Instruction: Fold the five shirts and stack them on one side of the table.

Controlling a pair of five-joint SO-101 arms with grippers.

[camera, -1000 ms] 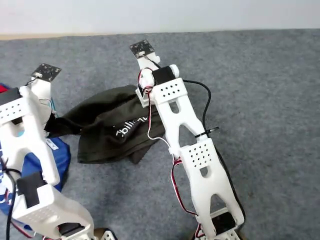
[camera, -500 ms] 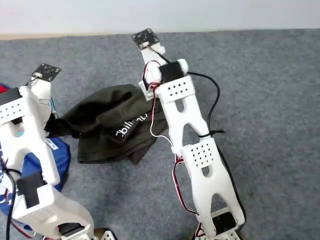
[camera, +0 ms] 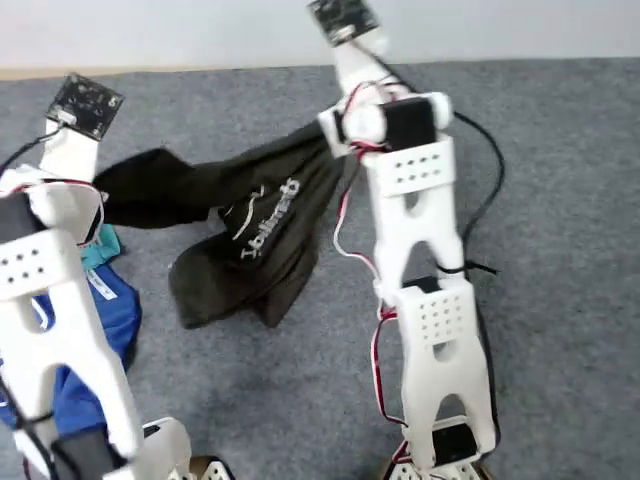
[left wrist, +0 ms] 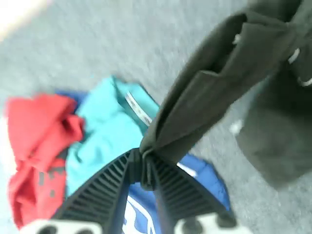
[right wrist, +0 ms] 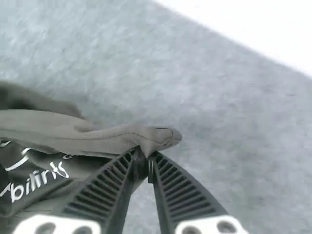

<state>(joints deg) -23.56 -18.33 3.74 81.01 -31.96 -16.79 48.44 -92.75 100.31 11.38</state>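
A dark olive shirt [camera: 250,225] with white lettering hangs stretched between both arms above the grey table. My left gripper [left wrist: 142,165] is shut on one corner of the olive shirt [left wrist: 219,97], at the left of the high view. My right gripper [right wrist: 142,158] is shut on another fold of the olive shirt [right wrist: 73,134], near the table's far edge. The shirt's lower part sags down to the carpet. A heap of shirts lies at the table's left: a teal one [left wrist: 105,131], a red one [left wrist: 36,146] and a blue one [camera: 95,320].
The grey carpeted table [camera: 560,200] spreads out bare to the right of the right arm. A pale wall [camera: 200,30] runs along the far edge. The shirt heap sits under the left arm at the left edge.
Both arms have risen and lifted the olive shirt off the table. The right gripper moved toward the far edge and rightward, pulling the cloth out taut between the two grippers.
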